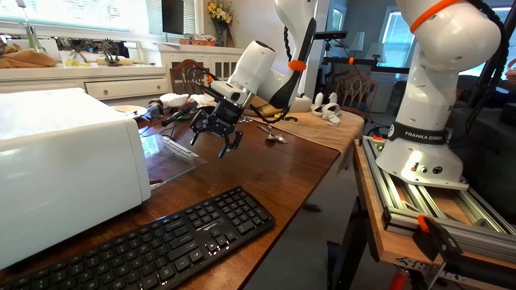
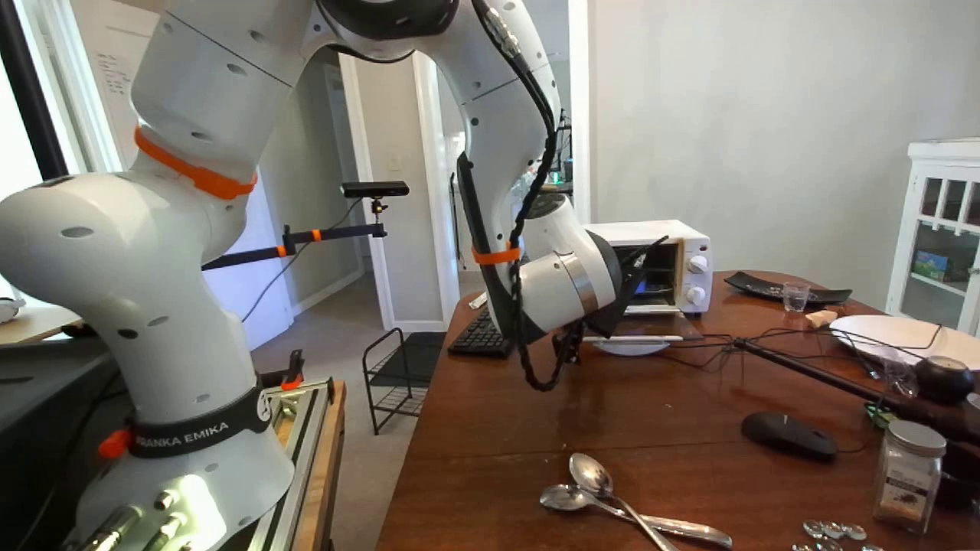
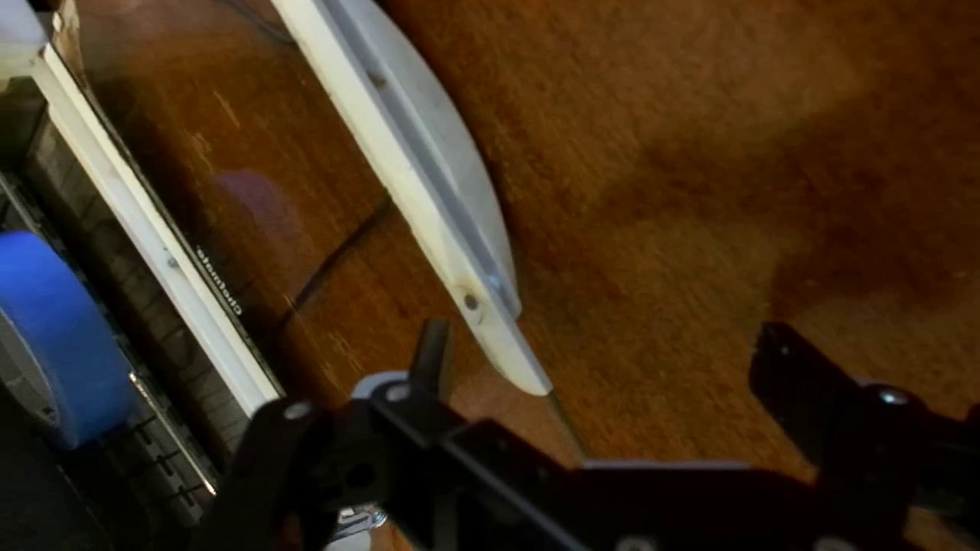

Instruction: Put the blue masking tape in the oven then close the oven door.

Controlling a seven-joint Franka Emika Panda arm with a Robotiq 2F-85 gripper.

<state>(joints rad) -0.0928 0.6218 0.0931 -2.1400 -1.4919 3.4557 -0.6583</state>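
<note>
The white oven (image 1: 72,173) stands at the left in an exterior view and at the back in an exterior view (image 2: 651,228). Its glass oven door (image 1: 181,167) is folded down, level above the table. Its white handle shows in the wrist view (image 3: 413,191). The blue masking tape (image 3: 76,344) lies on the rack inside the oven, at the left of the wrist view. My gripper (image 1: 207,148) is open and empty above the table near the door's handle. In the wrist view the handle's end shows between its fingers (image 3: 602,333); touching cannot be told.
A black keyboard (image 1: 173,241) lies in front of the oven. Two spoons (image 2: 605,497) are crossed on the table. A mouse (image 2: 788,435), a jar (image 2: 909,474), a black rod (image 2: 811,373) with cables and a white dish (image 2: 888,333) are on the table.
</note>
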